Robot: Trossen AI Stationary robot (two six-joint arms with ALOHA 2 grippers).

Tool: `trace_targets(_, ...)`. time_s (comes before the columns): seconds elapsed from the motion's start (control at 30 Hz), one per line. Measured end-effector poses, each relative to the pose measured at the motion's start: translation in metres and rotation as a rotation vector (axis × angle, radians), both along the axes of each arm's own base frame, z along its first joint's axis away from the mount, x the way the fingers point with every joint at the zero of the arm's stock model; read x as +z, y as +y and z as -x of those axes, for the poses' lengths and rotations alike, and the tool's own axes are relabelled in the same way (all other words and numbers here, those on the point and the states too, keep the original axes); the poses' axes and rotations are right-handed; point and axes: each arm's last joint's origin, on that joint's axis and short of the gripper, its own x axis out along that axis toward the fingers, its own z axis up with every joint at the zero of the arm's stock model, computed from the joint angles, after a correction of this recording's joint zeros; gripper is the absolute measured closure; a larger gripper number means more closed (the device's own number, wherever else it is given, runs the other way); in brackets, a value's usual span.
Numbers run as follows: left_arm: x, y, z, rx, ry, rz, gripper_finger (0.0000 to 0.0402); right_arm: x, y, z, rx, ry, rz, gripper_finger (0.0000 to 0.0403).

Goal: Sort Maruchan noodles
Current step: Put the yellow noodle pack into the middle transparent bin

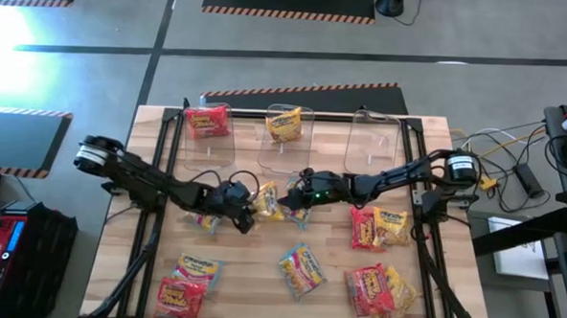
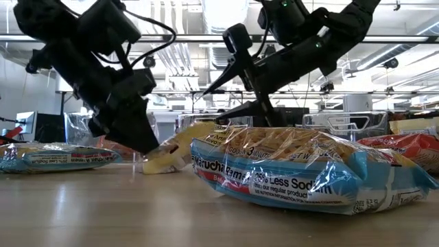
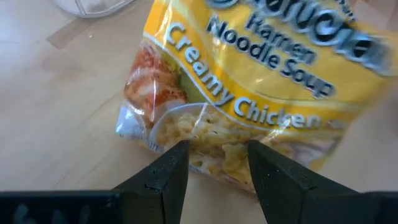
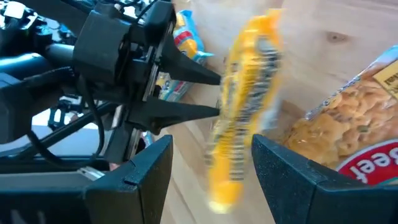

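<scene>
Both arms meet mid-tabletop (image 1: 258, 297). Our left hand (image 1: 252, 213) is clamped on one edge of a yellow packet (image 1: 268, 201), which stands lifted on edge at table center. Our right hand (image 1: 296, 200) sits just at 3 o'clock of it, fingers spread open with the packet between them, not closed. Other packets: red (image 1: 207, 122) in the 11 o'clock bin (image 1: 200, 136), yellow in the 12 o'clock bin; the rest lie loose across the near half, 4 to 8 o'clock.
</scene>
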Motion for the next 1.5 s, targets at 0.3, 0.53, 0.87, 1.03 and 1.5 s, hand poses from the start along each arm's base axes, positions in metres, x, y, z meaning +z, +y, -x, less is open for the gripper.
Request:
trace_targets(0.3, -0.006, 0.000, 0.000, -0.009, 0.032, -0.016, 0.0253, -0.005, 0.000, -0.002, 0.003, 0.013, 0.027, 0.0195)
trace_targets(0.53, -0.006, 0.002, 0.000, -0.013, 0.033, -0.025, 0.0253, 0.009, -0.001, -0.011, 0.039, -0.030, 0.113, 0.0195)
trace_targets(0.87, -0.005, 0.010, -0.001, 0.037, 0.028, -0.063, 0.0253, 0.012, -0.005, -0.015, 0.037, 0.120, 0.147, 0.0195)
trace_targets(1.03, -0.005, 0.013, -0.002, 0.031, 0.033, -0.077, 0.0253, 0.012, -0.008, -0.015, -0.011, 0.123, 0.100, 0.0195)
trace_targets(1.5, -0.005, 0.013, -0.001, 0.031, 0.037, -0.082, 0.0253, -0.016, -0.008, -0.034, -0.054, 0.149, -0.011, 0.0195)
